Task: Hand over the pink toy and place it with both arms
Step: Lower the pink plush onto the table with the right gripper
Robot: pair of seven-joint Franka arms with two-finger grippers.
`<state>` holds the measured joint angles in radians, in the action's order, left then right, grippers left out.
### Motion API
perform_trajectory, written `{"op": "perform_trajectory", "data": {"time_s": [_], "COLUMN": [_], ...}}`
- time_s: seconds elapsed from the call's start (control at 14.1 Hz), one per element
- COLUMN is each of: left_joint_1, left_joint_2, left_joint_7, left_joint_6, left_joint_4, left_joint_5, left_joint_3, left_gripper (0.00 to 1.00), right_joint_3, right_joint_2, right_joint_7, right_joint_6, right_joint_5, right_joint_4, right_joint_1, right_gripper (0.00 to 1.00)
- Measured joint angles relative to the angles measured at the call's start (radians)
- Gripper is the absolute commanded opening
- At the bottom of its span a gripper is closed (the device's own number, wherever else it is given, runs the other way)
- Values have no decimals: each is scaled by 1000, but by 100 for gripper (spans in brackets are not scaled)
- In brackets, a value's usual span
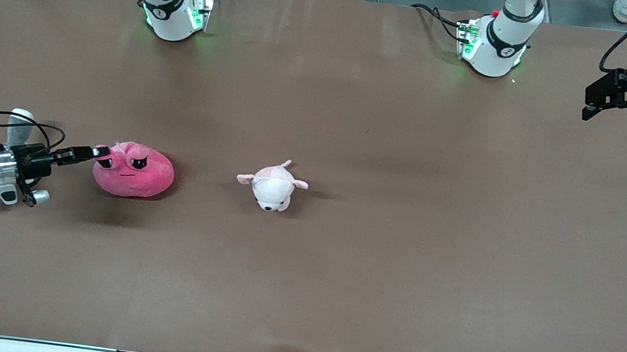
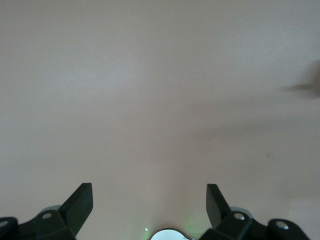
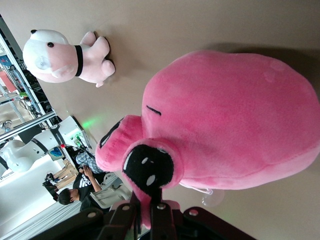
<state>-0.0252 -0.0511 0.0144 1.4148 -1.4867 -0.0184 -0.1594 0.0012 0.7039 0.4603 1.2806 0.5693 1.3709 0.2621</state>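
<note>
The pink toy point(image 1: 134, 172) is a rounded hot-pink plush with dark sleepy eyes, toward the right arm's end of the table. My right gripper point(image 1: 100, 152) is shut on a fold of the pink toy at its eye. In the right wrist view the pink toy point(image 3: 235, 125) takes up the middle and right of the picture, and a strip of its pink fabric is pinched in the right gripper point(image 3: 148, 212). My left gripper point(image 1: 598, 100) hangs open over the left arm's end of the table. The left wrist view shows the left gripper point(image 2: 149, 200) with bare brown cloth between its fingers.
A small pale pink-and-white plush animal point(image 1: 272, 186) lies near the table's middle, beside the pink toy; the right wrist view shows this plush animal point(image 3: 62, 57) too. The two arm bases point(image 1: 175, 12) point(image 1: 494, 45) stand at the edge farthest from the front camera.
</note>
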Motion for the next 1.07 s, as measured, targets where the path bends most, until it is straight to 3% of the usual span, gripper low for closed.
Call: {"op": "perform_trajectory", "data": {"time_s": [1.07], "left_joint_1": [1], "left_joint_2": [0], "left_joint_7": [1], "left_joint_6": [0], "left_joint_4": [-11], "left_joint_5": [0], "left_joint_3": [-22], "left_gripper": [100], "right_joint_3": [0], "right_joint_2": [4], "right_joint_7": [3], "right_joint_6": [-3], "right_joint_5": [60], "right_joint_4": [0], "right_joint_1": [0], "right_gripper": [2]}}
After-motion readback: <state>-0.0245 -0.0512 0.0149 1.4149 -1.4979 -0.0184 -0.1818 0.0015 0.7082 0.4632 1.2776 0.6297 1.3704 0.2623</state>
